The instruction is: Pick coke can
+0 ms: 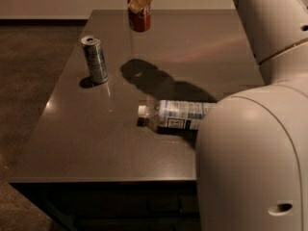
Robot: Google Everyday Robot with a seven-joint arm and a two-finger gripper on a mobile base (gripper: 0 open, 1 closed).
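**Coke can (pixel 139 22) up off the bench (pixel 96 143), gripped by the hand (pixel 141 1)**

Nearest the camera, the robot's pale arm (pixel 255 158) fills the right side and hides part of the bench. Just beyond it a clear plastic bottle (pixel 175 114) lies on its side with its cap pointing left and its other end hidden behind the arm. Further back and to the left, a tall silver can (pixel 95 59) stands upright, well apart from the bottle. Toward the middle of the bench falls a dark shadow (pixel 154 78) with nothing standing in it. At the far end, by the top edge of the view, the hand is clamped on the upper part of the red coke can. The can hangs upright in the air, with bare bench showing below its bottom.

Judging from this, the grasp and the lift are done, so the pick is at or very near its finish. Little is left: a firm grip, and the can held clear of the surface. The bottle and the silver can lie well out of the way and play no part.
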